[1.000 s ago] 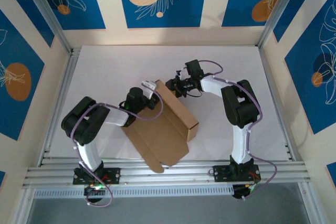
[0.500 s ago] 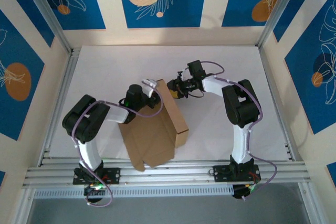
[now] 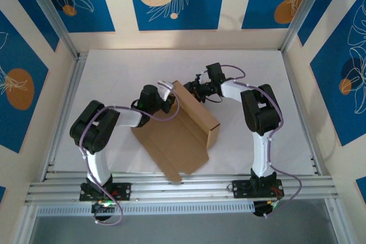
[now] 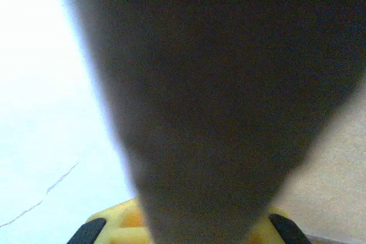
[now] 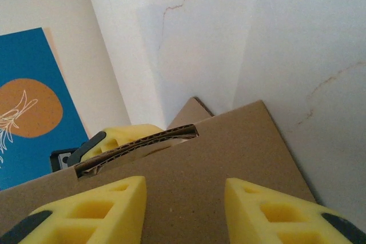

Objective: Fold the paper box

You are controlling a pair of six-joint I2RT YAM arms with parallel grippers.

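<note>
Left wrist view: left gripper (image 4: pixel 189 230) has dark, blurred cardboard running up btwn its yellow fingers (image 4: pixel 114 224). Can't tell if it's clamped or just straddled.

On the other side, right gripper (image 5: pixel 186 207) has jaws partway apart w/ nothing pinched. Its pads sit vs the flat face of a raised panel, just below a slot (image 5: pixel 137 144). A yellow finger shows beyond that panel, prob. the other arm's.

From top cam, both grippers meet at the far corner of the paper box (image 3: pixel 177 135). It lies mid-table (image 3: pixel 114 67) btwn the arms, base flat, one long wall standing on the right, a flap toward the near edge.

Step is prob. raising the far end panel. Next needs L to steady the panel and R to push it upright along the crease w/o skidding the box.
</note>
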